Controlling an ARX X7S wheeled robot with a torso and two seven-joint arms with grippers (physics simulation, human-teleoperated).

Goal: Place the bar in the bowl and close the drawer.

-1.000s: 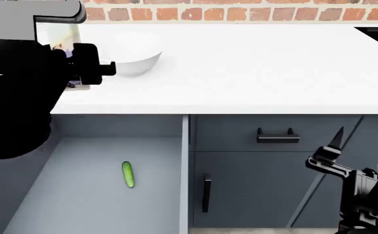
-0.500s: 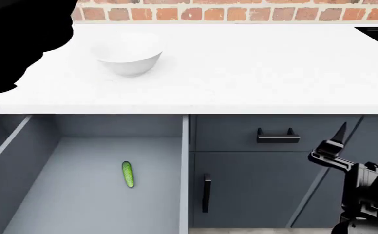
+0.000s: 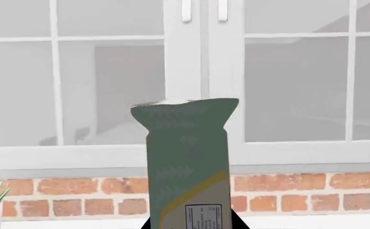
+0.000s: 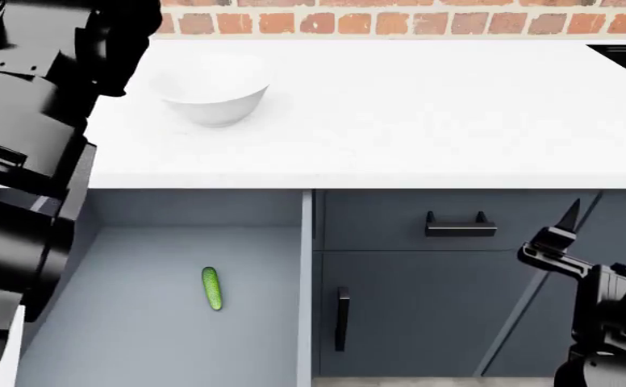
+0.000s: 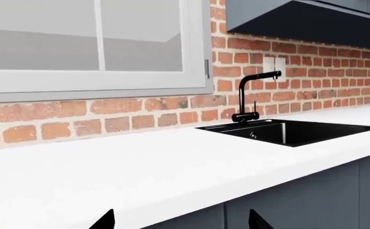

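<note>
1. Now that the left arm (image 4: 44, 105) has swung up from beside the bowl (image 4: 214, 90), the left gripper (image 3: 191, 225) stays clamped on the bar (image 3: 188, 157), raised toward the window (image 3: 108, 71). The bowl looks empty!
2. The drawer (image 4: 152, 339) gapes near left, cucumber (image 4: 212, 288) inside. The right gripper (image 4: 611, 230) is spread wide, low right, clear of its edge.

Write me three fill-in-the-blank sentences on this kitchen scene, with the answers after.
1. The bowl sits on the white ___.
2. The drawer under it stands ___.
3. The green item lies inside the ___.

Missing words: counter; open; drawer
</note>
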